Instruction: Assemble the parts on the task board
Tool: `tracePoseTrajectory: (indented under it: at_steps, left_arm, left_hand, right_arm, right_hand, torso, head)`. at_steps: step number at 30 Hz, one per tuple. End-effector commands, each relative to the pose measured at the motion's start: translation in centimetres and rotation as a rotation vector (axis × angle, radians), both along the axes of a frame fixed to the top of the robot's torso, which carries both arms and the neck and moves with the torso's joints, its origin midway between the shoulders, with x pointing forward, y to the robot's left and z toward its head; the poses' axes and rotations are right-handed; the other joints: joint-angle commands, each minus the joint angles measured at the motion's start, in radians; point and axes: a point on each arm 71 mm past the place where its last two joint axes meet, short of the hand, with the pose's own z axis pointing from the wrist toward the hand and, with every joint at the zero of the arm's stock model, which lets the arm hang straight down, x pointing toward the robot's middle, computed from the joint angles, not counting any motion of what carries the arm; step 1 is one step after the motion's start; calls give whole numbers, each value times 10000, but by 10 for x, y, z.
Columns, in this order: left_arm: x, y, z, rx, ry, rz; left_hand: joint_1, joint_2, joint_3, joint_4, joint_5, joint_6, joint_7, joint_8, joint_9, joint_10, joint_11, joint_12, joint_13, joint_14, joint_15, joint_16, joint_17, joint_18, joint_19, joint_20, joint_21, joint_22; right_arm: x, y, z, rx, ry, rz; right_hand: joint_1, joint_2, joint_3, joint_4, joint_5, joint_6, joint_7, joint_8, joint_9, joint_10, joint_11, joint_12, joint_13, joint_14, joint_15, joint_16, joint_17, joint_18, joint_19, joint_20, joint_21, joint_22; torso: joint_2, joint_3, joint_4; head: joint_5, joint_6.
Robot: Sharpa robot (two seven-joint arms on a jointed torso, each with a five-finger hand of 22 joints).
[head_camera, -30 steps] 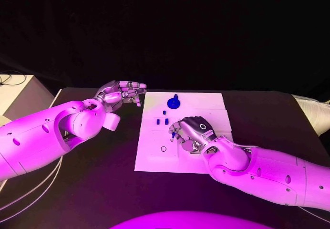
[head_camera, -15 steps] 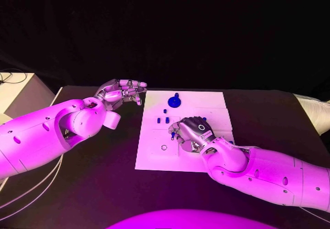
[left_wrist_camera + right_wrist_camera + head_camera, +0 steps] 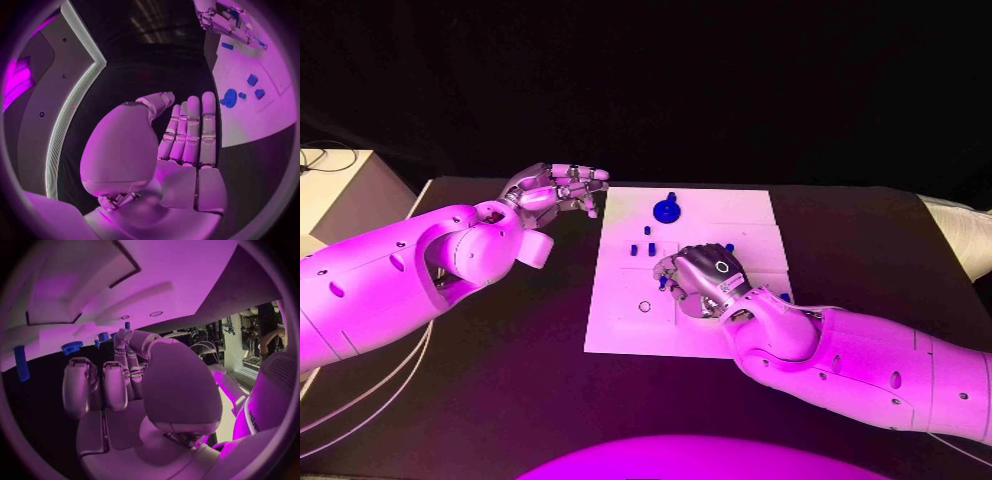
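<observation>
Over the white task board [image 3: 747, 215], right hand [image 3: 701, 279] curled down, pinching a small blue peg [image 3: 661, 283], presumably to seat it in the round hole [image 3: 643, 306] nearby. Beside the board's far left corner, left hand [image 3: 560, 189] raised, empty, fingers straight together, apparently waiting. Farther back, blue gear [image 3: 666, 211] and small blue pieces [image 3: 643, 247] resting on the board.

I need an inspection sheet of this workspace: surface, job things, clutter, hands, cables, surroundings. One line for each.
Surface: black table.
Job things: white task board at centre; blue gear-like part near its far edge, small blue parts nearer the middle.
Clutter: nothing seen.
Hands: left hand beside the board's far left corner, holding nothing; right hand over the board, a small blue piece at its fingers.
Cables: white cables at left.
Surroundings: pale box at left.
</observation>
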Motion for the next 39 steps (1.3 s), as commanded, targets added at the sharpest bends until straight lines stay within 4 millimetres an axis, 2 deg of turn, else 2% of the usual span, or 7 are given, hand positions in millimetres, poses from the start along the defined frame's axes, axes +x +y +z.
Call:
tracePoseTrajectory:
  at_steps: [1,14,39]
  left_arm:
    - [-1,-2,1,-113,-7,-140]
    - [-1,-1,1,-100,25,-173]
    - [-2,0,1,-71,58,-187]
  left_hand:
    - [106,22,-34,-22,58,-55,19,-62,-17,-55,12,-39,-9,56,37,-62,-10,151,78,2,-46,-10]
    - [100,24,-49,-14,57,-55,23,-63,-20,-61,16,-35,-15,56,42,-73,-11,151,78,9,-58,-19]
    - [102,26,-59,-12,58,-62,26,-66,-25,-73,20,-34,-22,53,46,-84,-13,152,77,13,-70,-28]
  right_arm:
    - [-1,1,0,-103,-174,89]
    - [2,1,-3,-257,-231,30]
    - [2,3,-6,-391,-214,82]
  right_hand:
    - [-53,21,19,-57,65,73,-6,35,6,175,-93,16,16,475,-91,37,9,-33,529,-74,34,1034]
    - [-75,13,34,-74,85,80,-4,28,7,187,-91,1,14,473,-91,31,-7,-30,527,-76,20,1025]
    - [-75,13,34,-74,85,80,-4,28,7,187,-91,1,14,473,-91,31,-7,-30,527,-76,20,1025]
  torso:
    - [-2,-1,-2]
    - [-3,-7,0]
    - [-9,-5,0]
  head:
    - [3,-20]
    - [9,-34]
    - [50,-144]
